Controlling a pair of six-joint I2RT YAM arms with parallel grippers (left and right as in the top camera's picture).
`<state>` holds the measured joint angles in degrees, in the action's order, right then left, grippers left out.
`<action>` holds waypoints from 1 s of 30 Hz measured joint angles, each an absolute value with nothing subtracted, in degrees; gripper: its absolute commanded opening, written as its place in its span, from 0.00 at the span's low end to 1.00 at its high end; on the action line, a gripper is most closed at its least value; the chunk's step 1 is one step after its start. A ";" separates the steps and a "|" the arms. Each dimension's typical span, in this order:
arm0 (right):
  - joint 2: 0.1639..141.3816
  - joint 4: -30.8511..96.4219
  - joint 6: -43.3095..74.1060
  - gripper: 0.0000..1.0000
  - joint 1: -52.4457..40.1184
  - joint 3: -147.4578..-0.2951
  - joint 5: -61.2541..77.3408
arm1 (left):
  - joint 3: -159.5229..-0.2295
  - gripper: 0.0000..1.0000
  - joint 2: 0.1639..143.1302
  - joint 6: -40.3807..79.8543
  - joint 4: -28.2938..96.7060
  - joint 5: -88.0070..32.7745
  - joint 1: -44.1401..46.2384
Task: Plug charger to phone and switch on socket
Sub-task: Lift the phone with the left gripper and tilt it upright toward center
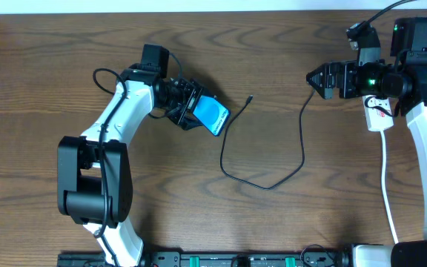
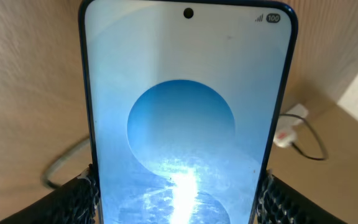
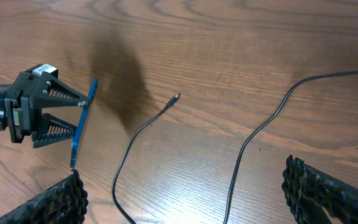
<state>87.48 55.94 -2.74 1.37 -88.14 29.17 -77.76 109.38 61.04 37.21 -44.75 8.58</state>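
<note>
While the left hand [image 1: 196,111] grips the phone [image 1: 215,117] by its long edges, tilted up on edge above the desk [image 1: 273,44], plugging has not begun: the charger [image 1: 302,144] lies loose, its tip [image 1: 250,97] near the phone. The right hand [image 1: 319,79], jaws wide and empty, hovers beside the socket [image 1: 380,119], pointing left; it probably must next descend and pinch that tip.

The desk [image 1: 288,59] is brown wood, grain plain to see, matt; the phone [image 2: 188,124] has a smooth, glossy glass screen catching glare; the charger [image 1: 302,144] cable looks matt black; the pads [image 2: 288,199] of the left hand [image 1: 193,110] are black, rough and ribbed.
</note>
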 measured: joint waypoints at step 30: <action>87.48 55.94 -1.48 0.99 1.37 -88.14 29.17 | -77.76 0.74 109.38 87.37 36.73 -60.80 4.97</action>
